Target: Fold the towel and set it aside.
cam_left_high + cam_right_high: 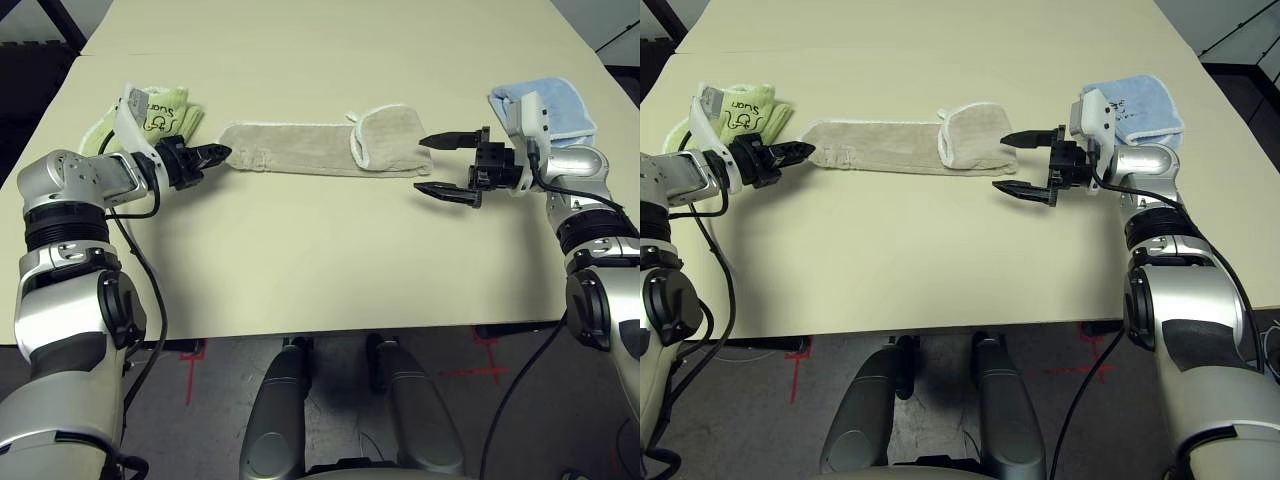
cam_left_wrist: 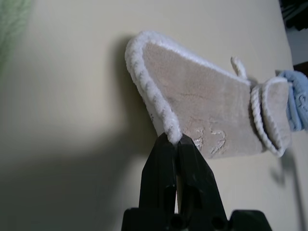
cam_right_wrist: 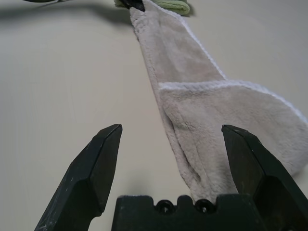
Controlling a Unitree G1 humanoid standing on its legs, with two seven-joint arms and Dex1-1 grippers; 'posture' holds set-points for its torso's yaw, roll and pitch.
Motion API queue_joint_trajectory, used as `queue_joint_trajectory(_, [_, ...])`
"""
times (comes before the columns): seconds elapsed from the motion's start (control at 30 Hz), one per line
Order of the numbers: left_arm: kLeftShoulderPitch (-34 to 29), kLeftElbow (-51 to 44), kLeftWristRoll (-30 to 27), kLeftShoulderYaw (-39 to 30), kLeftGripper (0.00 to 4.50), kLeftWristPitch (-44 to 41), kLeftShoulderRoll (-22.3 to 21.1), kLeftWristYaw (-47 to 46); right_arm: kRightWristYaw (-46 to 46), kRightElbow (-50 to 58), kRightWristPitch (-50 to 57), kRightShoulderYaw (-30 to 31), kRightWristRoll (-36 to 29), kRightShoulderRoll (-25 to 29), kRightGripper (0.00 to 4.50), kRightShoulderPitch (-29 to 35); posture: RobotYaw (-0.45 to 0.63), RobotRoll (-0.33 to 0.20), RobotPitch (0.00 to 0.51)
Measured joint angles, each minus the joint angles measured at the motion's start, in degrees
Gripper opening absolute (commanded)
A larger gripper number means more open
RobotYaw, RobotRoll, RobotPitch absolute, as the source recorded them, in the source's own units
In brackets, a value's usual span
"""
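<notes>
Across the table, the towel is lying from nine to three o'clock. At nine, the left gripper is pinching its trimmed end, probably to carry it over; the right gripper is waiting released at three.

My left arm reaches forward with the forearm angled inward, and my left gripper is clamped tight, its fingers pressed together on the white trim of the towel. My right forearm bends in across the table; my right gripper points left, roughly level, fingers spread wide and empty.
</notes>
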State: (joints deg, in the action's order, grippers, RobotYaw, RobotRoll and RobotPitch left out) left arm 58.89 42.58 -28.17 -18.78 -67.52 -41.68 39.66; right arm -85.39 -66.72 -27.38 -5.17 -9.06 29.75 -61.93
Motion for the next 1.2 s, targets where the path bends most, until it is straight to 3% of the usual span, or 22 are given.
queue_joint_trajectory(0.27, [-6.7, -8.4, -0.81, 1.89, 0.05, -4.7, -6.97, 4.11, 0.42, -0.22, 0.48, -0.01, 0.24, 0.0, 4.5, -0.67, 0.11, 0.0, 0.213])
queue_joint_trajectory(0.53, [-6.86, -8.95, -0.7, 1.78, 0.05, -0.94, -7.53, 3.92, 0.03, -0.47, 4.76, -0.11, 0.07, -0.03, 4.5, -0.68, 0.11, 0.0, 0.207])
queue_joint_trajectory(0.93, [-4.02, -7.16, 2.46, 8.1, 0.05, 4.44, -9.4, 8.28, -1.39, -0.44, 7.73, -0.12, -0.4, -0.02, 4.5, -0.67, 0.1, 0.0, 0.199])
queue_joint_trajectory(1.2, [-4.22, -5.22, 4.9, 10.61, 0.05, 7.28, -13.34, 11.94, -1.4, -0.38, 7.72, -0.12, -0.39, 0.14, 4.5, -0.65, 0.11, 0.0, 0.2])
